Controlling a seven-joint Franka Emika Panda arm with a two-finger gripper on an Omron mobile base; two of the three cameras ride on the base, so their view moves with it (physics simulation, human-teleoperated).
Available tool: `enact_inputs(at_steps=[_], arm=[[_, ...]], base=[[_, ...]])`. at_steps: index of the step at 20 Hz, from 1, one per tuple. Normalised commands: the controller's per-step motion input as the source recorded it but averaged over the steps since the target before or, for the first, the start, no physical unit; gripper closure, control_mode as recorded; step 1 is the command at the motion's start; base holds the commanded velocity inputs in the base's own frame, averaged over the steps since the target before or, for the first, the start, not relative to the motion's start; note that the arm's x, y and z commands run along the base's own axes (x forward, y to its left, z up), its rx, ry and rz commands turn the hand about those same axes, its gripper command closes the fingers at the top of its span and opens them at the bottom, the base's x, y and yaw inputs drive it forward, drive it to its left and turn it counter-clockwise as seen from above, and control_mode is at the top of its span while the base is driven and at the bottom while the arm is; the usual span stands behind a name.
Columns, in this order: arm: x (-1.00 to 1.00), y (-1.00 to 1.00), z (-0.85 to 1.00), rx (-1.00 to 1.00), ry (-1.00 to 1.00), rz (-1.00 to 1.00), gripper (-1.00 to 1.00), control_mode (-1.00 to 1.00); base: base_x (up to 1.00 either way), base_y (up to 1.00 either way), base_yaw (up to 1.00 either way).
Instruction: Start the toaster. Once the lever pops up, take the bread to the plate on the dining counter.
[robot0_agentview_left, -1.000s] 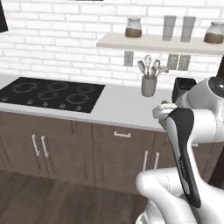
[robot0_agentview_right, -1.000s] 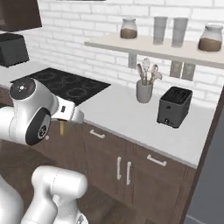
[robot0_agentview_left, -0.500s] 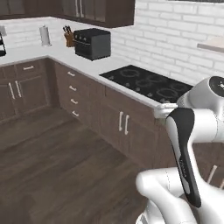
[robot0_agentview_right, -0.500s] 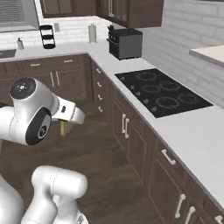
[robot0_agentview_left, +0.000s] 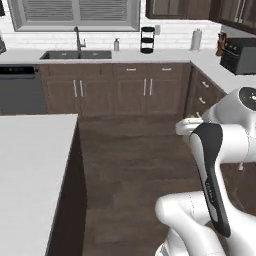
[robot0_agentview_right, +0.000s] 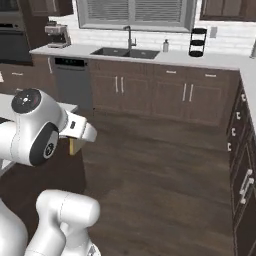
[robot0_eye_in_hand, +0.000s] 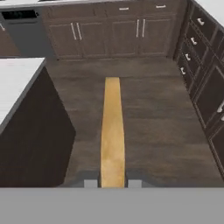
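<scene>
My gripper (robot0_eye_in_hand: 112, 183) is shut on the bread (robot0_eye_in_hand: 112, 131), a tan slice seen edge-on as a long strip running away from the fingertips. From the right base view the bread (robot0_agentview_right: 75, 146) hangs below the white hand, over the dark wood floor. The dining counter (robot0_agentview_left: 30, 165) is the flat white top on the left, with dark wood beneath; its corner (robot0_eye_in_hand: 15, 81) lies left of the bread in the hand view. The bread is beside the counter, not over it. The toaster and the plate are out of view.
A back counter with a sink and faucet (robot0_agentview_left: 77, 50) runs under a window, above a dishwasher (robot0_agentview_left: 17, 90). Dark cabinets (robot0_eye_in_hand: 205, 83) line the right side. A black appliance (robot0_agentview_left: 239, 54) sits on the corner counter. Open wood floor (robot0_agentview_left: 135, 160) lies between island and cabinets.
The whole picture has swung: the base has turned away from the cooktop wall toward the sink wall and the island. The gripper still holds the bread the same way.
</scene>
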Motion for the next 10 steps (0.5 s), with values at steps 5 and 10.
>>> enact_inputs(at_steps=[5,10], arm=[[0.0,0.0,0.0,0.0,0.0,0.0,1.0,1.0],[0.0,0.0,0.0,0.0,0.0,0.0,1.0,1.0]], base=[[0.04,0.0,0.99],[0.04,0.0,0.97]])
